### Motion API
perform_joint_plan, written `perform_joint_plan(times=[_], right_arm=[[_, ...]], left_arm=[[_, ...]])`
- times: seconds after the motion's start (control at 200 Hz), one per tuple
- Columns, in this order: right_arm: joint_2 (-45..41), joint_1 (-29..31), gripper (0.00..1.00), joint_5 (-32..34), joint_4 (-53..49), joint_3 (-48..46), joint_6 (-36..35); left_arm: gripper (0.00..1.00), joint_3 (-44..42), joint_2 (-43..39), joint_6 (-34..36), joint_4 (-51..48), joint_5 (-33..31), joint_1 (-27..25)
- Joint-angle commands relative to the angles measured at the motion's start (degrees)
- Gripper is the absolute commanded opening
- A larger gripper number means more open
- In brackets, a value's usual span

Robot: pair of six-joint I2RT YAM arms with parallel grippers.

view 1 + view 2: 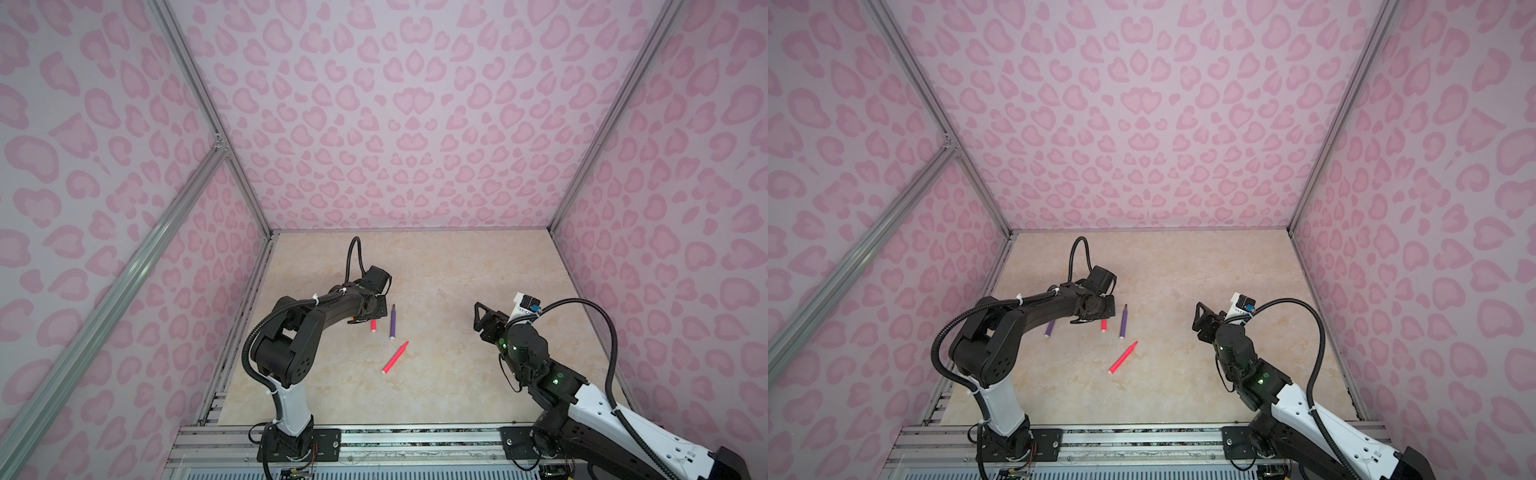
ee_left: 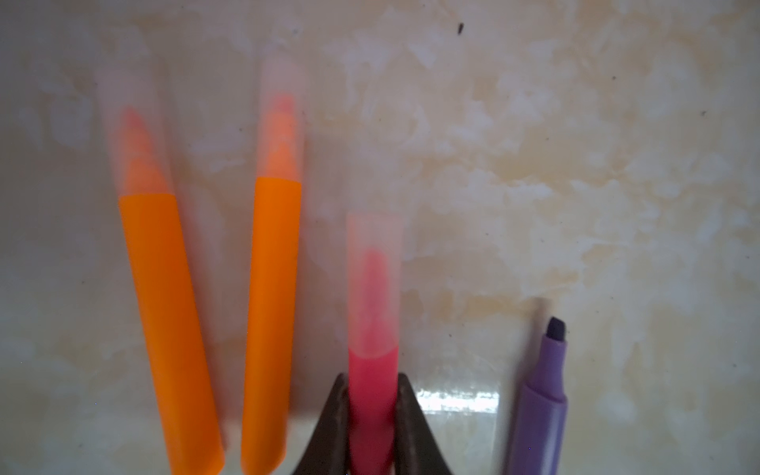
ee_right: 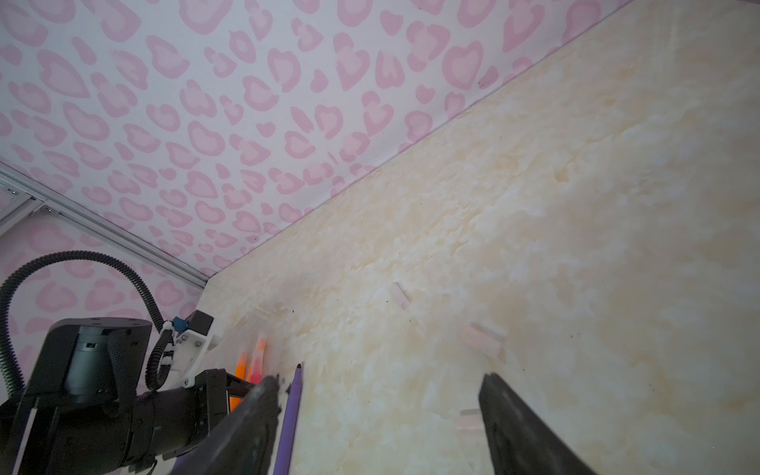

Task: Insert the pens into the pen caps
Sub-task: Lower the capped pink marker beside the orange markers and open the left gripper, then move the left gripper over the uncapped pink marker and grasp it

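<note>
My left fingers (image 2: pixel 329 432) were clamped on a pink pen (image 2: pixel 373 395) at the table (image 2: pixel 575 205), its tip inside a clear cap (image 2: pixel 373 283). Two capped orange pens (image 2: pixel 168 308) lay beside it on one side, a bare purple pen (image 2: pixel 543 411) on the other. My right fingers (image 3: pixel 518 432) stood wide apart, empty, near loose caps (image 3: pixel 483 344).

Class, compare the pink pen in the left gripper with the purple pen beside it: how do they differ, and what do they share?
The pink pen wears a clear cap; the purple pen's dark tip is bare. The left gripper is shut on the pink pen; the purple pen lies free on the table. Both are slim markers, side by side, tips pointing the same way.
</note>
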Motion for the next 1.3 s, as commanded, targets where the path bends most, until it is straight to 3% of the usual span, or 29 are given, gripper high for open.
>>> perform_joint_plan(times=[0.0, 0.315, 0.52, 0.565, 0.82, 0.975, 1.15, 1.295], right_arm=[[-0.49, -0.33, 0.78, -0.47, -0.73, -0.19, -0.93], [1.17, -1.92, 0.79, -2.47, -0.98, 0.4, -1.87], [5.37, -6.05, 0.78, -3.98, -4.05, 1.85, -1.46], [7.11, -7.63, 0.77, -5.93, -3.89, 2.11, -1.24], [16.94, -10.28, 0.75, -10.26, -2.91, 5.62, -0.93], [20.19, -10.92, 0.74, -9.34, -5.76, 8.26, -0.34], [19.35, -12.54, 0.74, -10.83, -5.79, 8.11, -0.65], [16.62, -12.48, 0.74, -10.52, -6.06, 7.33, -0.49]], left_arm=[[0.24, -0.14, -1.23, 0.63, -0.21, -0.68, -0.03], [0.33, -0.13, -0.72, 0.75, 0.6, 2.41, -0.03], [0.35, -3.84, -7.16, 2.48, 4.6, 2.84, -0.76], [0.41, -4.74, -8.83, 2.94, 5.42, 2.76, -1.2], [0.42, -5.4, -13.56, 7.37, 5.39, 1.71, -6.46], [0.39, -4.7, -12.05, 10.08, 2.33, 5.57, -10.98], [0.38, -7.25, -12.47, 10.37, -0.93, 0.29, -16.12], [0.38, -14.54, -14.53, 8.08, -0.51, 1.66, -17.25]])
